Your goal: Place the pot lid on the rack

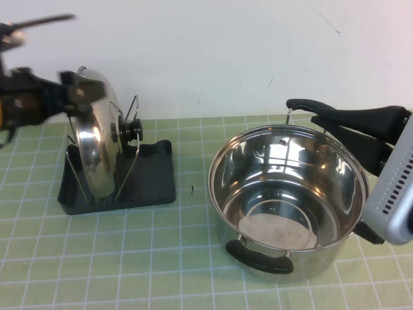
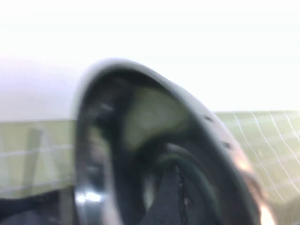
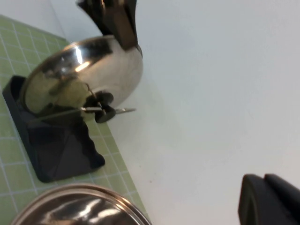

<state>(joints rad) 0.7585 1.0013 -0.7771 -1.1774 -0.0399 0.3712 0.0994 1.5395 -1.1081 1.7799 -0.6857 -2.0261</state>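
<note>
The pot lid (image 1: 97,139) stands on edge in the rack (image 1: 151,174), between its wire loops, with the black knob (image 1: 132,128) facing right. My left gripper (image 1: 74,89) is at the lid's top rim, a finger on each side, and looks open. In the right wrist view the lid (image 3: 84,75) leans in the rack (image 3: 61,150) with the left gripper (image 3: 115,21) at its upper edge. The left wrist view shows the lid's rim (image 2: 140,117) very close and blurred. My right gripper (image 1: 310,111) is at the pot's far handle; it also shows in the right wrist view (image 3: 262,180).
The deep steel pot (image 1: 290,194) with two black handles stands open at the right on the green grid mat (image 1: 193,258); its rim shows in the right wrist view (image 3: 79,206). A white wall runs along the back.
</note>
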